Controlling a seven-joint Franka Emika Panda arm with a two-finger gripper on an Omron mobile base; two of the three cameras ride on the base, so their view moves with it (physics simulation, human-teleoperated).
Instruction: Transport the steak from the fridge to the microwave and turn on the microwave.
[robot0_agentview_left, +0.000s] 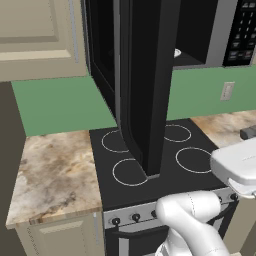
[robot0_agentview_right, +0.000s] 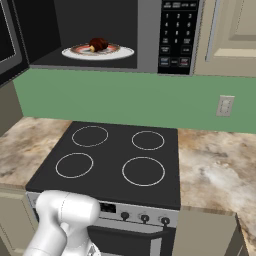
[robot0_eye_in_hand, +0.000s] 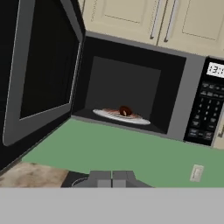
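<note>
Steak (robot0_agentview_right: 98, 44) sits on the plate (robot0_agentview_right: 75, 52) inside the microwave (robot0_agentview_right: 147, 35), upper middle of the right base frame. In the hand view the steak (robot0_eye_in_hand: 125, 111) is mid-frame on the plate (robot0_eye_in_hand: 103, 113), in the open cavity of the microwave (robot0_eye_in_hand: 186, 96).

Microwave door (robot0_eye_in_hand: 39, 70) is swung wide open, filling the left side of the hand view. In the left base view the door (robot0_agentview_left: 145, 85) stands edge-on down the centre of the frame and hides most of the cavity.

Keypad (robot0_agentview_right: 177, 35) is at upper right of the right base frame, buttons white on black. In the hand view the keypad (robot0_eye_in_hand: 205, 109) is at the right edge, display lit above it.

Claw (robot0_eye_in_hand: 112, 179): jaws fully closed, tips touching at the bottom centre of the hand view, holding nothing. It's well apart from the microwave, looking up at it.

Stove (robot0_agentview_right: 115, 160) with four ring burners is below the microwave, marbled tabletop (robot0_agentview_right: 215, 165) on both sides. Wall outlet (robot0_agentview_right: 225, 106) on the green backsplash at right.
</note>
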